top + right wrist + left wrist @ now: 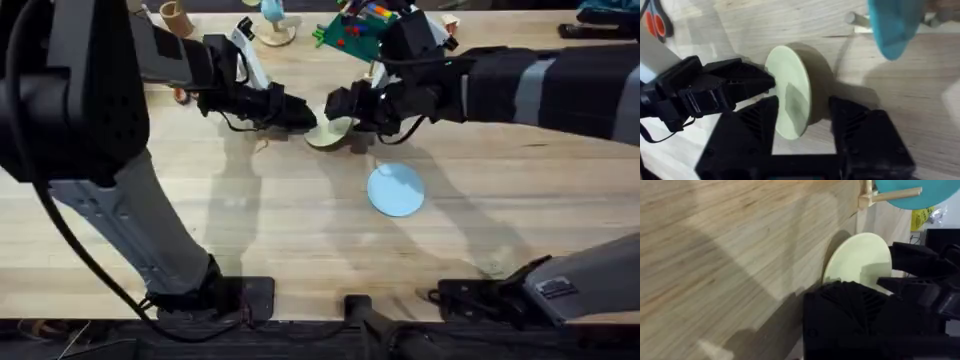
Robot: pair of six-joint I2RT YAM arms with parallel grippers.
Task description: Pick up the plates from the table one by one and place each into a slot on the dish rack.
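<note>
We see the cream plate (pixel 330 131) held up on edge at the far middle of the surface (pixel 250 220), tilted, its lower rim close to or touching the wood. It sits between the two prongs of the right claw (pixel 802 125), which are spread on either side of its faces; we cannot tell whether they press it yet. The left claw (pixel 296 116) meets the plate's rim from the opposite side, and it is pressed together. The light blue plate (pixel 396 189) lies flat on the surface, nearer the arm bases than the right claw. Beyond the right claw stands another blue disc (pixel 894 25) against thin wooden dowels (pixel 856 19), which may be the dish rack.

We judge this a handover or steadying step. To do it well, we would close the right claw squarely across the plate's faces before the left claw lets go, then keep the plate on edge on the way to a slot.
</note>
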